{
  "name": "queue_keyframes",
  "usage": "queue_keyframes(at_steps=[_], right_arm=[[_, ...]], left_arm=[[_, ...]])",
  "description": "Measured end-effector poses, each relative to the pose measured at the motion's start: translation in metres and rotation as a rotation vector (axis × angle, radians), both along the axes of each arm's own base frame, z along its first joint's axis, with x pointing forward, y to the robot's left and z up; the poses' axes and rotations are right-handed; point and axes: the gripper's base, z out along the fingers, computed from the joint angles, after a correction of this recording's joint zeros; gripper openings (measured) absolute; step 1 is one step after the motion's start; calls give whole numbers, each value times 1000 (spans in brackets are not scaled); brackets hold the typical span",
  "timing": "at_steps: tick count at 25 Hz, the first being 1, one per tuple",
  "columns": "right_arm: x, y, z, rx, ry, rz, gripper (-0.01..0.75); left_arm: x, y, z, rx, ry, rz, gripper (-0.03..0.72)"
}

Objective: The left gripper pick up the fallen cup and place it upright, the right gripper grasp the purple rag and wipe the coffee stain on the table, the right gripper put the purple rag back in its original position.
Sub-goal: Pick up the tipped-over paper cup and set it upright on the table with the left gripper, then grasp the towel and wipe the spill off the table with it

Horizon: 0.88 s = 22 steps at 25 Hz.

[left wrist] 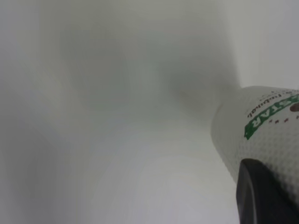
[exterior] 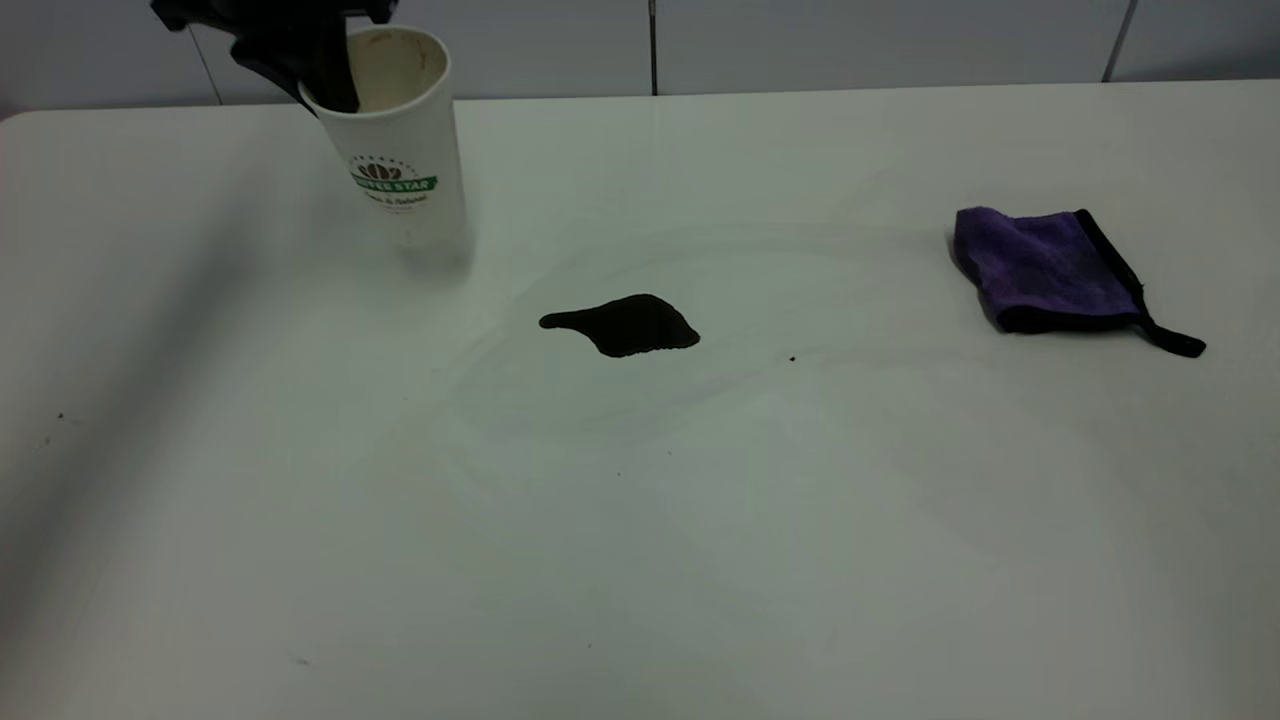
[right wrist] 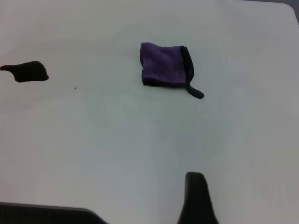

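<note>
The cup (exterior: pixel 400 150) stands almost upright, leaning slightly, at the back left of the table (exterior: pixel 640 520), its base at or just above the surface. My left gripper (exterior: pixel 330 75) comes from above and is shut on the cup's rim, one finger inside. In the left wrist view a black finger (left wrist: pixel 261 196) presses the cup's wall (left wrist: pixel 261 135). The coffee stain (exterior: pixel 625 325) lies mid-table. The purple rag (exterior: pixel 1045 268) lies at the right, strap tail towards the front right. My right gripper shows only as two black finger parts, well short of the rag (right wrist: pixel 163 64), with nothing in it.
A tiny dark speck (exterior: pixel 792 358) lies right of the stain. Faint wipe marks ring the stain. The grey wall (exterior: pixel 800 40) runs along the table's far edge. The stain also shows in the right wrist view (right wrist: pixel 28 71).
</note>
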Motion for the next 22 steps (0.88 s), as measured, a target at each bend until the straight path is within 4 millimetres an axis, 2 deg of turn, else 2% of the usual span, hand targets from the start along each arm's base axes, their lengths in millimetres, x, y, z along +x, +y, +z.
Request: queue_keyframes(at_steps=[6,9,12,15,17,19,22], right_arm=[[0,0,0,0,0,0,580],[0,0,0,0,0,0,580],[0,0,0,0,0,0,580],[0,0,0,0,0,0,580],[0,0,0,0,0,0,580],[0,0,0,0,0,0,580],[0,0,0,0,0,0,580]], left_arm=[[1,-2,-27,-24,44,17,42],[0,-3,-36,-26,56,21,78],[0,-3,-41,-27,66,21,160],[0,-3,-37,-27,57,16,303],[1,-3,-23,-26,39,10,423],[1,-2,4,-20,11,-5,535],[-2,0,66,-8,-53,-33,672]])
